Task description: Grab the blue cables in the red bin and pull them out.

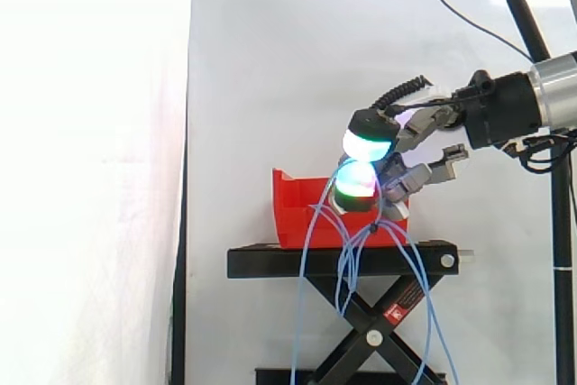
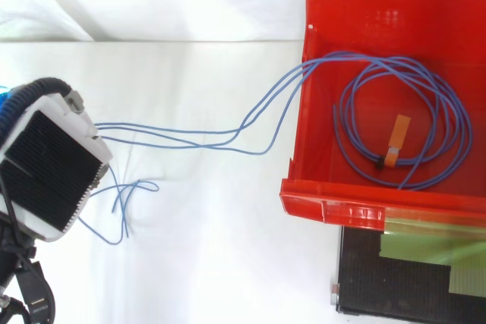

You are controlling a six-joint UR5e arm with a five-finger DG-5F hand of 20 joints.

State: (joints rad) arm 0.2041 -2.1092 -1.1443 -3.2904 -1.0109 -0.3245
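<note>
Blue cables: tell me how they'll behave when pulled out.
Probably floppy: the blue cables droop in loose loops below the hand. Likely light; a fingertip pinch holds them. The tied coil in the red bin may drag out as one bundle.

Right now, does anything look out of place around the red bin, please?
Yes: blue cables spill over the red bin's wall and dangle past the black stand, pinched in the hand; one tied coil lies inside.
</note>
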